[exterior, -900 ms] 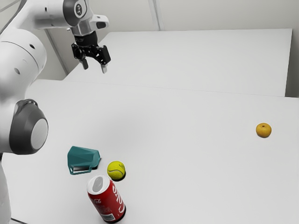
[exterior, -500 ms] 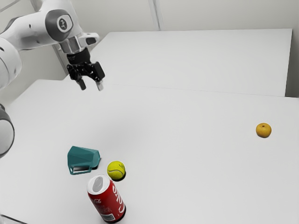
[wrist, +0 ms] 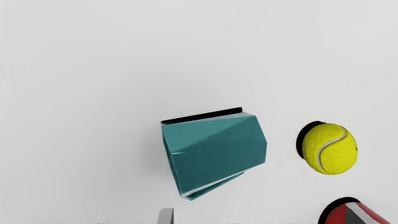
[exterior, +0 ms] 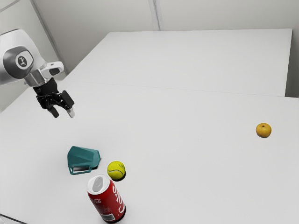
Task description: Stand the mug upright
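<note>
The mug (exterior: 84,157) lies on its side on the table (exterior: 187,154), toward the exterior view's left, its handle turned to the near side. Its mouth seems to face the exterior view's left, though the angle there is poor. The ball (exterior: 116,170) sits just beside its base, to the exterior view's right, and the can (exterior: 106,200) stands nearer than both. The orange (exterior: 263,130) rests well apart, at the exterior view's far right. The gripper (exterior: 62,114) hangs above the table, farther off than the mug, fingers apart, with a gap between them.
</note>
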Controlling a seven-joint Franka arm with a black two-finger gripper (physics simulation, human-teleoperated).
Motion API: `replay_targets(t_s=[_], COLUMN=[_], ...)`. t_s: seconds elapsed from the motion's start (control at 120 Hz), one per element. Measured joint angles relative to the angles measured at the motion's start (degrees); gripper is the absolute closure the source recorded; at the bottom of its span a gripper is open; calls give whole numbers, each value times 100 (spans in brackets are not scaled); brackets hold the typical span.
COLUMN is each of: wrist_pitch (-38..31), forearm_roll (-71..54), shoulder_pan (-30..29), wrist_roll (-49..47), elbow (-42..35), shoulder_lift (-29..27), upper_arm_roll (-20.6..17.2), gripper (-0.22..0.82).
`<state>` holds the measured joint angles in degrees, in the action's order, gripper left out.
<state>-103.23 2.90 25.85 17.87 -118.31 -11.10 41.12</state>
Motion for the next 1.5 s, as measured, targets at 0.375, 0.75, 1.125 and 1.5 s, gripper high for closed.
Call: replay_targets(t_s=[0.375, 0.75, 1.125, 1.5], wrist_pitch=[-529, -1145, -2093, -2371], forearm_roll=[-288, -241, 565, 1763], shoulder_pan=[12, 88, 121, 135], wrist_roll=[130, 271, 811, 1584], elbow=[-923, -1545, -1939, -2165], shoulder_lift=[-180, -195, -140, 50], upper_arm_roll=[589, 921, 1171, 1328], gripper=[0, 0, 0, 0])
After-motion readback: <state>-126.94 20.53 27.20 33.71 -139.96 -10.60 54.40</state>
